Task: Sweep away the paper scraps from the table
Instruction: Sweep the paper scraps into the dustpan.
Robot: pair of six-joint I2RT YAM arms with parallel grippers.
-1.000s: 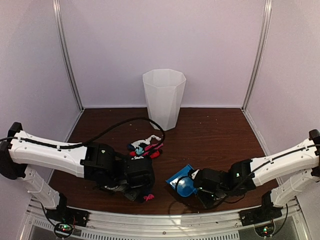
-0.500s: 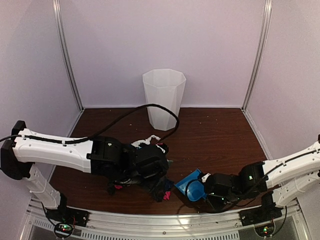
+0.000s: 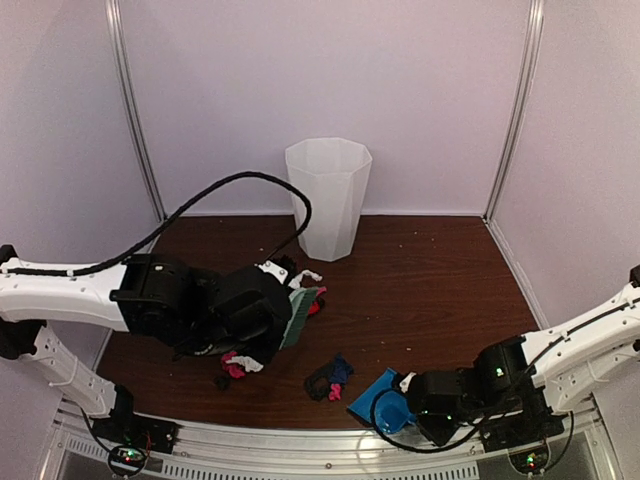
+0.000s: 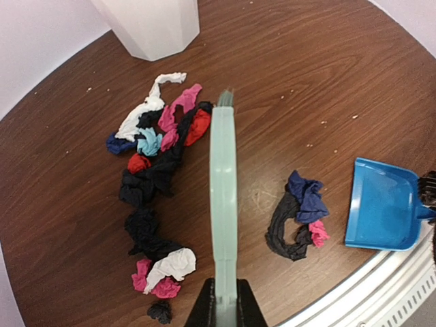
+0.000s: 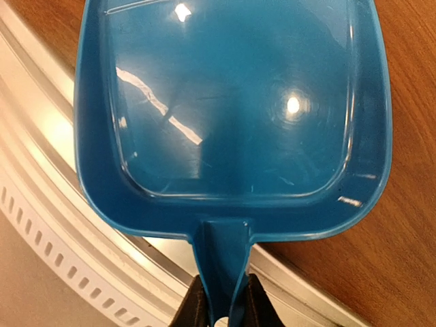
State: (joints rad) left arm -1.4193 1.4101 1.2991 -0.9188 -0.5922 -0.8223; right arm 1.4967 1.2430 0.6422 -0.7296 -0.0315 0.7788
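My left gripper (image 4: 225,300) is shut on the handle of the mint-green brush (image 4: 223,204), held above the table (image 3: 430,270). A long line of paper scraps (image 4: 157,157) in pink, white, black, navy and red lies left of the brush. A small black, navy and pink clump (image 4: 300,214) lies right of it, just short of the blue dustpan (image 4: 381,204). My right gripper (image 5: 223,300) is shut on the dustpan's handle; the pan (image 5: 231,102) is empty. In the top view the clump (image 3: 330,377) lies between my left gripper (image 3: 270,320) and the dustpan (image 3: 385,405).
A tall white bin (image 3: 328,198) stands at the back middle of the table. The metal rail (image 3: 330,445) runs along the front edge, and the dustpan's rear hangs over it (image 5: 41,170). The left arm's black cable arcs above the scraps.
My left arm has pulled back to the left with the brush, leaving a small clump by the dustpan. My right arm has drawn the dustpan toward the front rail.
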